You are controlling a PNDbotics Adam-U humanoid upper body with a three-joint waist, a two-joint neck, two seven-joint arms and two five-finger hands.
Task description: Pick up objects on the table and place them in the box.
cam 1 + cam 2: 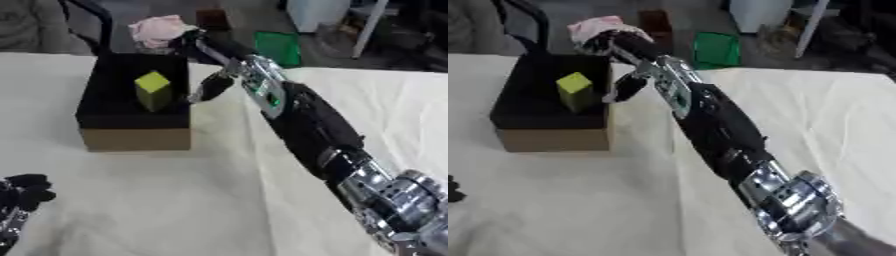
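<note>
My right hand (188, 39) is stretched out to the right edge of the box (131, 120), fingers (604, 41) open and holding nothing; behind the box is a pink object (157, 29), soft-looking, can't make out what it is. It sits well past the box's far rim, in the background rather than inside. Box is a cardboard one with a dark interior, standing on the cloth-covered tabletop (175, 200); a yellow-green block (153, 89) already stands upright in it, toward the middle. Left hand (22, 192) idles at the lower left corner, fingers relaxed, holding nothing. Step in hand, as I read it: drawing back after letting go of the block. To do it well: bring the hand back toward me until it is clear of the box; keep the fingers open; keep to the free space beside the block so I don't tip it. Fingers are close to the box's right wall, so watch they don't nudge the box.
</note>
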